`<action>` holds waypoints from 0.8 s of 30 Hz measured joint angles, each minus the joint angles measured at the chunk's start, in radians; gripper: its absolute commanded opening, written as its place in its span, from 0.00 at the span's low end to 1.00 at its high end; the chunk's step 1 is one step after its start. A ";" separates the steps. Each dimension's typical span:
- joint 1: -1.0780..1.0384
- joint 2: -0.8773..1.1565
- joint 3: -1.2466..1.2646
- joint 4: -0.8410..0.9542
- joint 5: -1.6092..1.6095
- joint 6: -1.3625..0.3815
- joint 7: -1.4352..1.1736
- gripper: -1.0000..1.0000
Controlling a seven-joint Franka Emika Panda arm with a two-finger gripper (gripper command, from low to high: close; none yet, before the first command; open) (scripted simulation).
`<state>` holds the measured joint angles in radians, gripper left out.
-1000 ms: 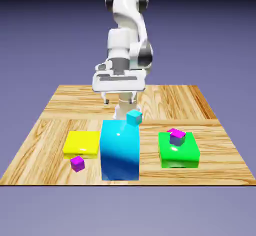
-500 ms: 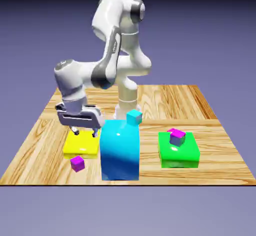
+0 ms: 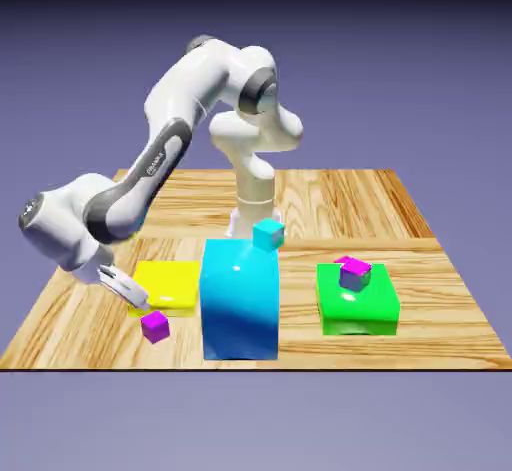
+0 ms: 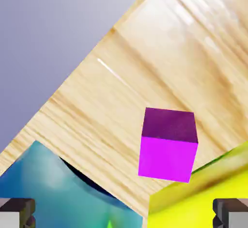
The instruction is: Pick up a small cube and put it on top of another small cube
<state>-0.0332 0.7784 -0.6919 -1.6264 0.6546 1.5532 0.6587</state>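
Note:
The small cube [image 3: 154, 326], vivid magenta, rests on the wood table just in front of the yellow pad's near corner. It looms in the hand view, small cube [image 4: 168, 144], slightly right of the middle and beyond the tips. My gripper [image 3: 138, 302] hangs low and tilted just above and to the exterior view's left of it, open and holding nothing. Both grey fingertips [image 4: 17, 212] stand wide apart at the hand view's bottom corners. Another small cube [image 3: 268, 234], cyan, shows at the tall block's far upper right corner.
A tall glossy cyan-blue block [image 3: 240, 299] stands mid-table, close to the magenta cube's right. A flat yellow pad [image 3: 165, 284] lies under my wrist. A green pad [image 3: 358, 301] on the right carries a magenta-topped cube with lilac sides [image 3: 353, 275]. The table's front edge [image 3: 150, 364] is near.
The arm has swung from the middle toward the exterior view's left and dropped low, bringing the open gripper from above the yellow pad down beside the magenta cube. No cube has moved.

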 measured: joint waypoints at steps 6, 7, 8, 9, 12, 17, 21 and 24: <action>-0.007 0.217 -0.112 0.191 0.106 -0.239 -0.013 0.50; -0.008 0.254 -0.130 0.223 0.123 -0.279 -0.015 0.50; -0.010 0.290 -0.149 0.254 0.141 -0.319 -0.018 0.50; -0.011 0.326 -0.167 0.286 0.158 -0.359 -0.020 0.50; -0.015 0.435 -0.223 0.382 0.211 -0.479 -0.027 0.50; -0.019 0.575 -0.295 0.505 0.279 -0.633 -0.035 0.50; 0.065 0.576 -0.289 0.360 0.289 -0.557 -0.083 0.50; 0.113 0.577 -0.286 0.278 0.294 -0.514 -0.110 0.00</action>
<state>0.0801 1.3553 -0.9778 -1.3488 0.9487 1.0392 0.5487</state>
